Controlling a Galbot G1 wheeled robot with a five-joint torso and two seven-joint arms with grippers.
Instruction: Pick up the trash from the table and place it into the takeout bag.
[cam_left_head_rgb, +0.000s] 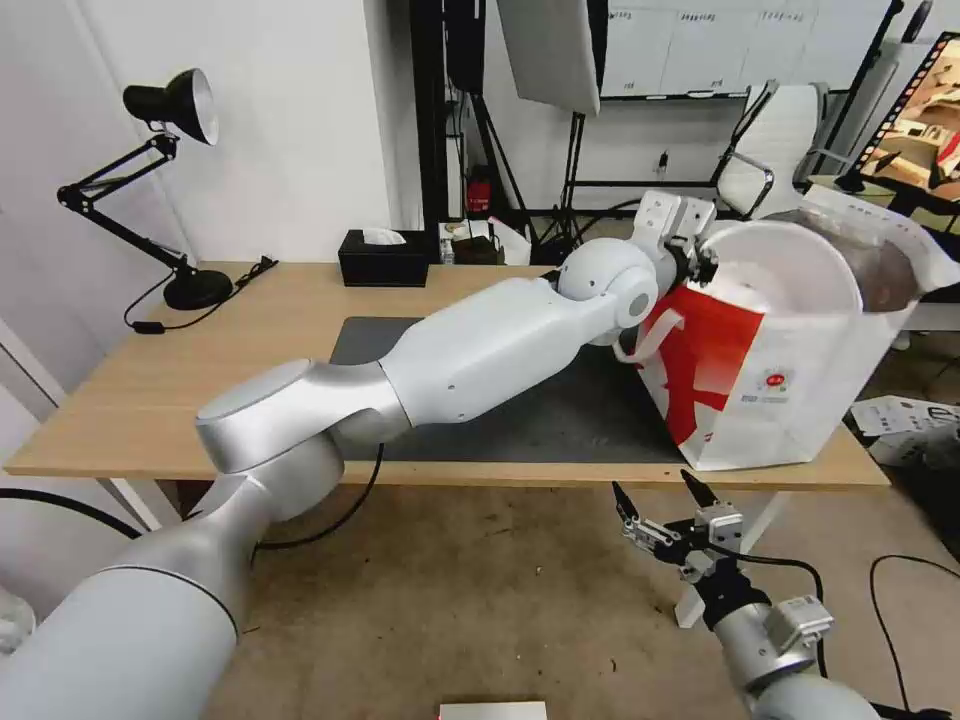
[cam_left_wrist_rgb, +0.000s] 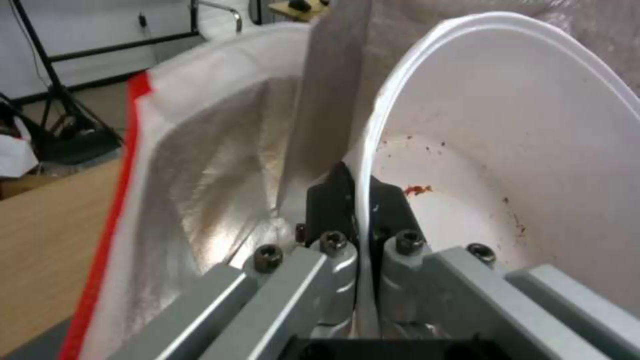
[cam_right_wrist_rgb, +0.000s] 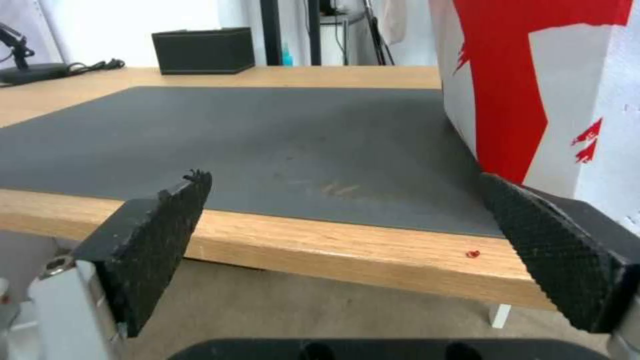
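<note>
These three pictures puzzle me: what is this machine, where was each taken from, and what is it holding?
It is a two-armed robot on wheels. The wide picture comes from a camera on its head; the other two come from cameras on its wrists. The left gripper pinches the rim of a white bowl with red scraps, holding it at the mouth of the takeout bag, which stands on the table. The right gripper waits open, in front of the table's near edge. A grey mat, a black tissue box and a desk lamp are also there.
</note>
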